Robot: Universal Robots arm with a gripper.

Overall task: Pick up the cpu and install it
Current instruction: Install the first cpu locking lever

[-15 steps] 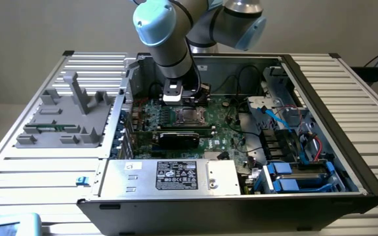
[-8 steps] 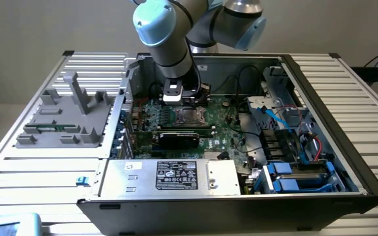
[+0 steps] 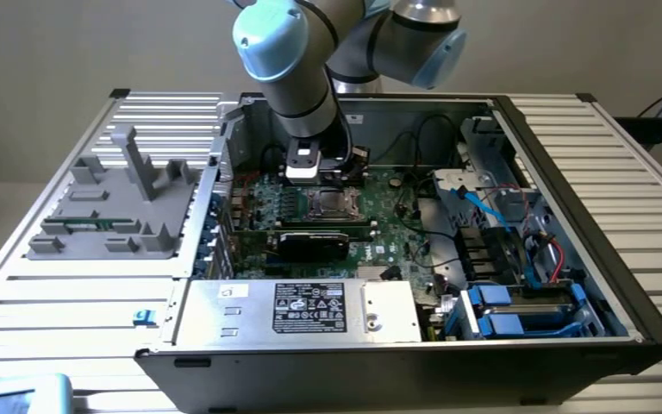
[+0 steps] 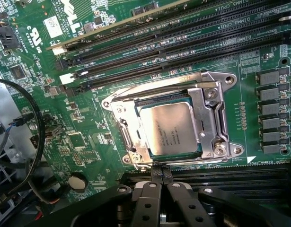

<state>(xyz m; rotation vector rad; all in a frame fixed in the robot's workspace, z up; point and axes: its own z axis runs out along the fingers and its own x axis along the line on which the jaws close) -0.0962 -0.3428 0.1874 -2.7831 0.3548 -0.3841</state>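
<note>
At the lower centre of the exterior view, nearest the camera, the grey power supply (image 3: 308,312) with its black label lies across the front of the open PC case (image 3: 607,285). At the lower right inside the case sit blue drive bays (image 3: 515,315). Beyond the supply, mid-frame, the green motherboard (image 3: 395,233) carries a dark card (image 3: 320,241), and just past it lies the socket (image 3: 334,204).

In the wrist view the cpu (image 4: 171,128) sits in the socket frame (image 4: 209,125), its silvery top showing inside the metal bracket, with memory slots (image 4: 183,52) beyond it. The gripper (image 4: 160,176) hangs just off the near edge of the socket, its two thin fingers (image 4: 157,172) pressed together with nothing between them, tips at the bracket's edge.

In the exterior view the arm (image 3: 296,78) comes down from the upper centre of the frame onto that spot. At the mid left of that frame, on the slatted table (image 3: 32,302), stands a grey fixture (image 3: 113,211).
</note>
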